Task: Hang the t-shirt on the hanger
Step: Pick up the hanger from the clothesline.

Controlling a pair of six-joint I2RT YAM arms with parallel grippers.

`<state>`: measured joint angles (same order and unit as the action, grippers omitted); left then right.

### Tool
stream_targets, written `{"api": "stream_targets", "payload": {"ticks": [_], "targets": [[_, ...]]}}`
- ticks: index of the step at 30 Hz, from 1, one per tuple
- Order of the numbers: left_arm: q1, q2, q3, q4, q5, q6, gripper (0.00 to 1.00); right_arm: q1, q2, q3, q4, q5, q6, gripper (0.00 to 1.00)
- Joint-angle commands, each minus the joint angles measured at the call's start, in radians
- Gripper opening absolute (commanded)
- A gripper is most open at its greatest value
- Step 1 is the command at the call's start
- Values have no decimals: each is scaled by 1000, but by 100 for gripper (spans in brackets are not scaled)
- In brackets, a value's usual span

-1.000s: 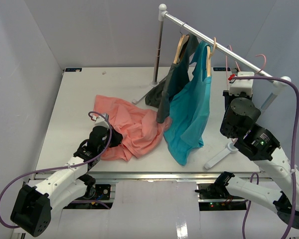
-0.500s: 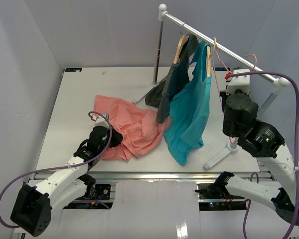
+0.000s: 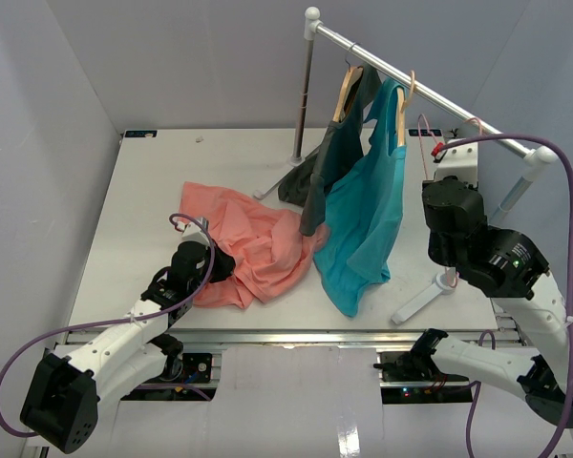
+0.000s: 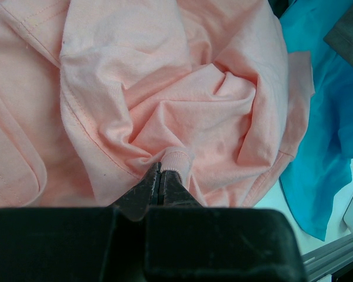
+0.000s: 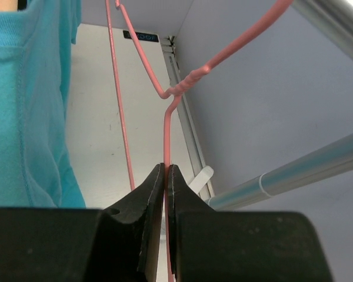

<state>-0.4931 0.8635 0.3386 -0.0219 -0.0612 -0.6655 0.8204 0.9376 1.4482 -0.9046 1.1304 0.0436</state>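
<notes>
We see the salmon t-shirt [image 3: 253, 239] lying crumpled on the white bench [image 3: 143, 191], left of centre, its right edge just beside the hem of the teal shirt [image 3: 363, 219]. The left gripper [image 4: 160, 170] sits low at the near edge of the heap. In its wrist view the jaws are pressed together on a small fold of the pink cloth, which pokes out above the tips, and creases run from that pinch across the fabric.

On the right side, the right gripper [image 5: 166, 170] is raised beside the metal rail [image 3: 430, 91] of the clothes rack. Its jaws are pinching the thin pale-pink hanger [image 5: 166, 132] on the straight wire just below the twisted neck. From that neck the hook curves up and to the right, close to the rail; we cannot tell whether it rests on the rail. A second strand of the hanger runs down to the left of the jaws, next to the teal cloth.

Further along the rail the teal shirt and a dark grey shirt [image 3: 332, 157] hang side by side, each on a wooden hanger [image 3: 347, 91]. The t-shirt and the pink hanger are well apart, with the hanging shirts between them
</notes>
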Motion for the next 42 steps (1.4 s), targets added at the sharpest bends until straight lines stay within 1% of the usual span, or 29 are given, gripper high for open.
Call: {"api": "stream_targets", "payload": {"ticks": [1,3,4,6,8,10,16,19,23,29,33,36,42], "targets": [[-4,2,14,14,13,7,0,5,-82,-80,374,48,-250,8],[-4,4,14,14,14,7,0,4,-103,-89,445,25,-288,8],[-4,5,13,13,16,6,0,3,-108,-83,447,18,-289,8],[-5,5,16,13,18,7,0,3,-114,-63,419,8,-274,8],[-4,5,16,14,19,6,0,5,-113,-34,340,-15,-249,8],[-4,6,17,14,20,6,0,5,-114,-7,301,-39,-230,8],[-4,11,17,14,23,7,0,5,-132,30,301,-138,-245,8],[-4,11,17,14,23,6,0,3,-132,51,272,-173,-229,8],[-4,10,17,14,24,6,0,3,-116,76,201,-157,-192,8],[-4,14,17,16,23,6,0,3,-106,154,23,-168,-80,8],[-4,23,19,42,21,7,0,5,-112,187,-44,-241,-46,8],[-4,22,19,42,20,6,0,4,-129,215,-93,-286,14,8],[-4,24,17,43,20,7,0,3,-176,245,-160,-282,51,8]]}}
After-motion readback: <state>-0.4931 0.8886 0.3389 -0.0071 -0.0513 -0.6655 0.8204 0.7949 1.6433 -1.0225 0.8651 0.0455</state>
